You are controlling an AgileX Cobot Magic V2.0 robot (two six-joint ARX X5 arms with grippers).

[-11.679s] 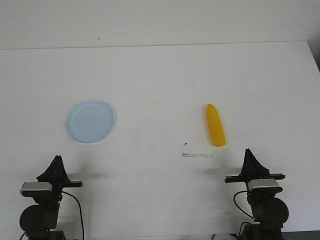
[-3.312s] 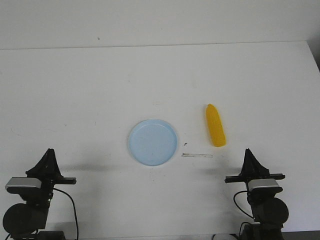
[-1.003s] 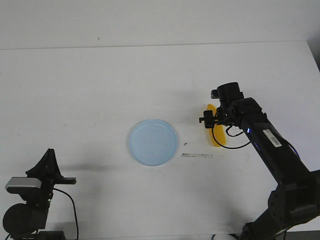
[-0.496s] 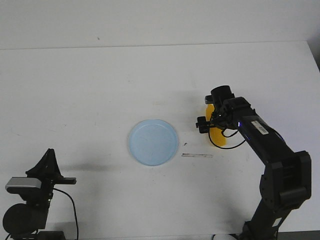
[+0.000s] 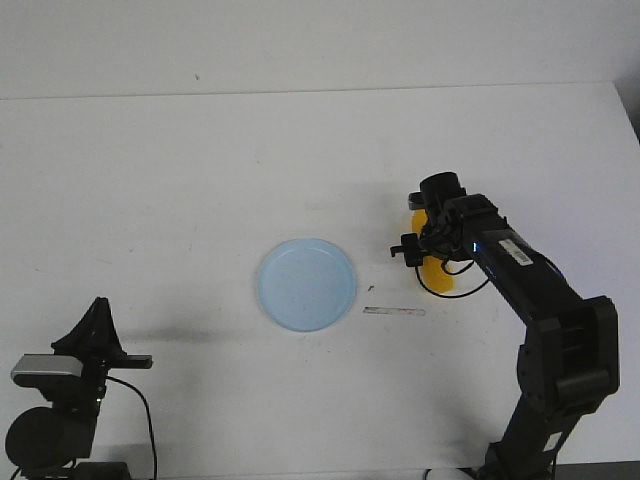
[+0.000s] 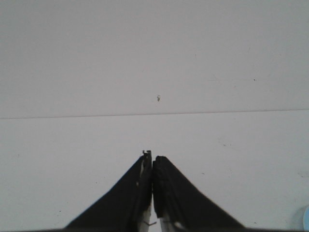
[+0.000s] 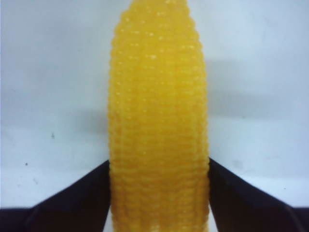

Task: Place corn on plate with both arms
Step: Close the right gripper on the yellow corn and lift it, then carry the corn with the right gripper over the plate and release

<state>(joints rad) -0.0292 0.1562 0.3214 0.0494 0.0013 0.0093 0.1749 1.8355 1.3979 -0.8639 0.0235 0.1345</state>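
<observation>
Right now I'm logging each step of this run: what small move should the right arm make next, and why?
Probably lift the corn slightly off the table. In the right wrist view the right tool has a finger against each side of the cob, so the grip looks set. The corn lies right of the plate, which holds nothing, so it needs clearance before moving over the rim.

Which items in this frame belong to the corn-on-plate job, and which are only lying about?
Job items:
corn, between the right gripper fingers
plate, nothing on it
left gripper, shut, parked

Lying about:
thin clear strip on the table
small dark speck beside the plate
</observation>
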